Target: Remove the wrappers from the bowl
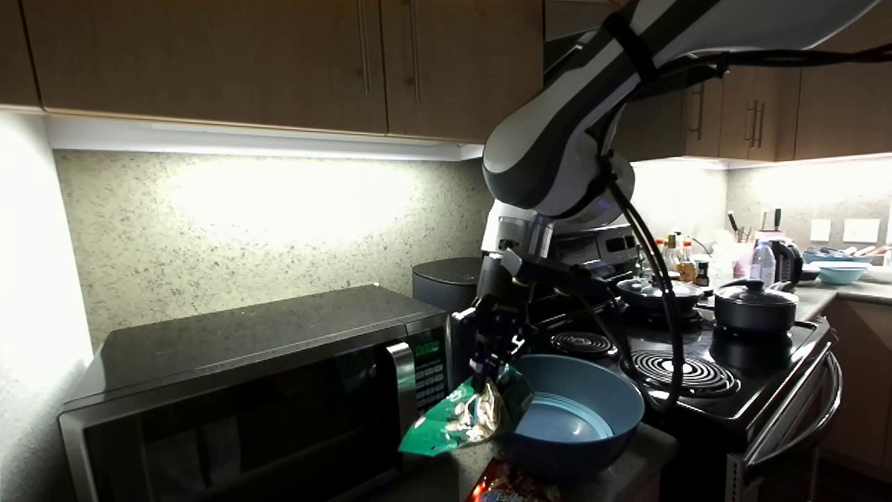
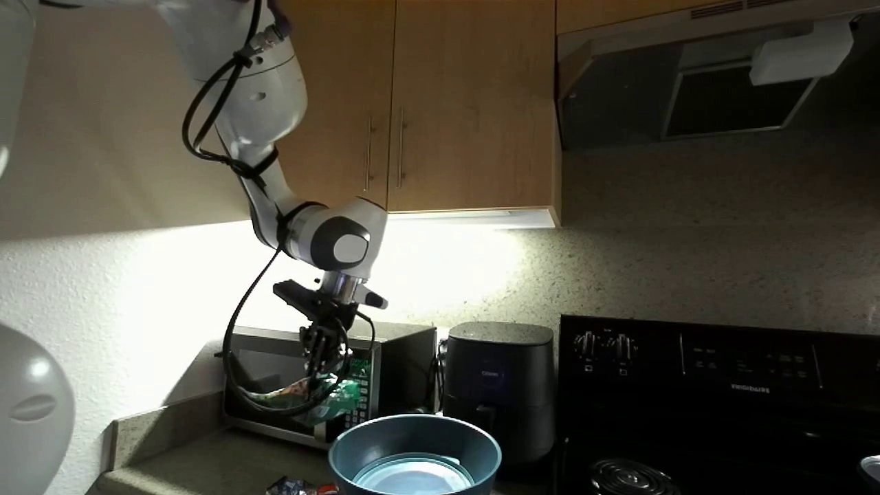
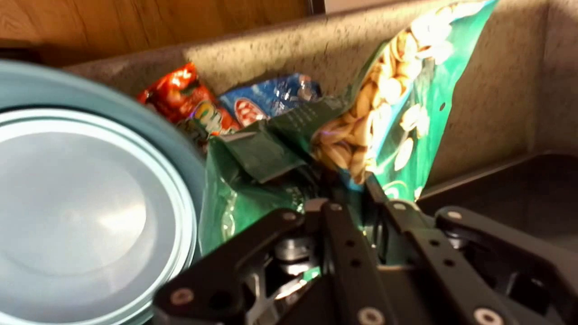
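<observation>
At the left of the wrist view, we see a fold of the green pistachio wrapper (image 3: pixel 361 131) overlapping the rim of the blue bowl (image 3: pixel 76 212); whether they touch we cannot tell. A dip or swing that way could catch the rim and tug the bowl. Next along, the red wrapper (image 3: pixel 180 101) and the blue wrapper (image 3: pixel 273 101) lie on the counter (image 3: pixel 487 99) near its edge, so a release on top of them could send slick foil sliding off. At the right, the pinched wrapper could slip free, since only a narrow grip seems to bear it.

We find the bowl left of the gripper (image 3: pixel 354 192), with no wrapper visible inside it. The red and blue wrappers rest just outside the bowl, beyond the gripper. The gripper is nearly closed, holding the green wrapper at a crease: one fold droops on the bowl side, while the wider flap spreads right.
</observation>
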Motion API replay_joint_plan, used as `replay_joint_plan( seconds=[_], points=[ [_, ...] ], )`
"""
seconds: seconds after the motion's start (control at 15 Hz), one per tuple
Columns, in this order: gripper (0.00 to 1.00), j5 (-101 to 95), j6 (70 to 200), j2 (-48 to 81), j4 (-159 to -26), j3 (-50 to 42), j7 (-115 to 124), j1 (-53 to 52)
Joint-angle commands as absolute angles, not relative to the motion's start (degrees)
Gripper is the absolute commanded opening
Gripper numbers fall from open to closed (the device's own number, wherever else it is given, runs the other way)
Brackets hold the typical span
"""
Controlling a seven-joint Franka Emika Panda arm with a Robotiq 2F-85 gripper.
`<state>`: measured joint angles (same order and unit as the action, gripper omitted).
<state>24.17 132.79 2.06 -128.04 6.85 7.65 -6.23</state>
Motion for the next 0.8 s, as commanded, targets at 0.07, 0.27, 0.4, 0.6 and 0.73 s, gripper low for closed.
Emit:
replay_joint_plan(
  seconds=[0.07,0.27,0.4,0.6,0.73],
  points=[
    [0.03,23.7,122.0,9.2,-121.2,8.5,4.8,-7.9],
    [0.03,21.1,122.1,15.7,-116.7,8.7,3.9,-8.4],
    [0.03,20.1,122.2,19.8,-113.8,8.5,3.8,-8.2],
    [0.38,18.8,122.2,24.0,-110.2,8.2,4.6,-8.1],
    [0.45,18.5,122.5,25.7,-108.4,8.1,4.8,-8.0]
  ],
)
